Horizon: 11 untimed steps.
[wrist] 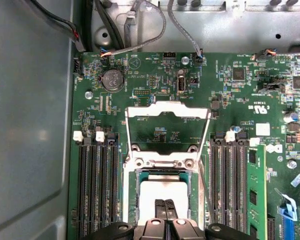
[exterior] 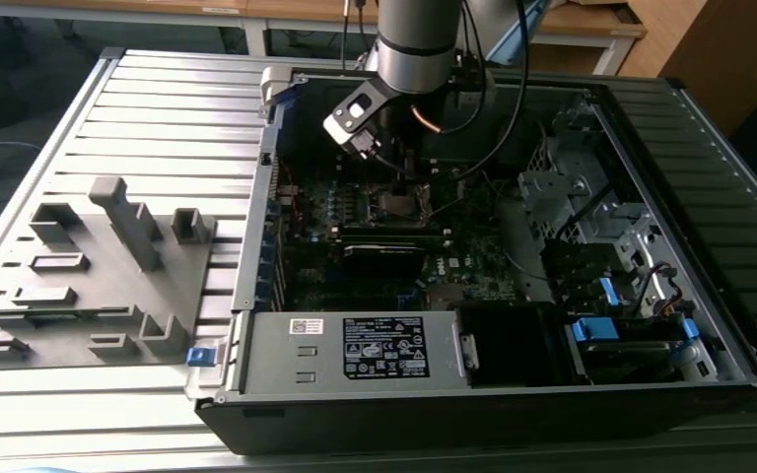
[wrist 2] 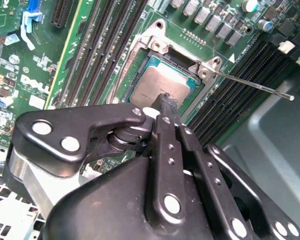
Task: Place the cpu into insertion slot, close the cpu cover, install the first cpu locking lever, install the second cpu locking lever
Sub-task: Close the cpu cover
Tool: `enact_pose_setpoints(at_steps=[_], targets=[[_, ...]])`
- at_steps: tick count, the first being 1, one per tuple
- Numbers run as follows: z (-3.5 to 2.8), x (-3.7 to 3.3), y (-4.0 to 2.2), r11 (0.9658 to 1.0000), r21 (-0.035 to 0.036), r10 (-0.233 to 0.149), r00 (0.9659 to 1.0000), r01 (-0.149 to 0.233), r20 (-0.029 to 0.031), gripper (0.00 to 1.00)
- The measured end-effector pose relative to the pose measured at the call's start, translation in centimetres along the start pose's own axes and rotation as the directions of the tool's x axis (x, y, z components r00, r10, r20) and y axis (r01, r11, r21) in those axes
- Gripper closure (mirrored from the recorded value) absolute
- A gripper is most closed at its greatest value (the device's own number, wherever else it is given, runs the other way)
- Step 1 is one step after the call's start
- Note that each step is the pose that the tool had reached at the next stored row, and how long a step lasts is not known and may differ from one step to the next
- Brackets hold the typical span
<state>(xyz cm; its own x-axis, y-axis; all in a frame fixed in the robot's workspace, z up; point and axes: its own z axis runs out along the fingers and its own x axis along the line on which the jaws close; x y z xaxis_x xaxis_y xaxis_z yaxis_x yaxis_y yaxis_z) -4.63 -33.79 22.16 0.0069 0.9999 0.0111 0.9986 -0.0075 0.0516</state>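
Apart from the DELL logo on the motherboard, none of the print can be read word for word; only its places can be told. In the exterior view, 1 large printed label (exterior: 382, 347) and 1 small white sticker (exterior: 305, 325) sit on the face of a box (exterior: 273, 363), well apart from the gripper (exterior: 402, 163). In the first wrist view, 3 marks stand on the green motherboard (wrist: 230, 100) beyond the gripper's tips: a white triangle-in-circle sign (wrist: 134, 62), a white printed mark (wrist: 257, 108) and a white square sticker (wrist: 262, 129) with no legible print. In the second wrist view, a white printed logo (wrist 2: 32, 82) lies on the board, off to one side of the gripper.
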Motion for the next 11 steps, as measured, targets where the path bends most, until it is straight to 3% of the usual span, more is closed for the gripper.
enact_pose_setpoints(at_steps=[11], targets=[[-0.26,0.0,0.01,1.0,0.0001,0.0,1.0,0.0,0.0001,0.89]])
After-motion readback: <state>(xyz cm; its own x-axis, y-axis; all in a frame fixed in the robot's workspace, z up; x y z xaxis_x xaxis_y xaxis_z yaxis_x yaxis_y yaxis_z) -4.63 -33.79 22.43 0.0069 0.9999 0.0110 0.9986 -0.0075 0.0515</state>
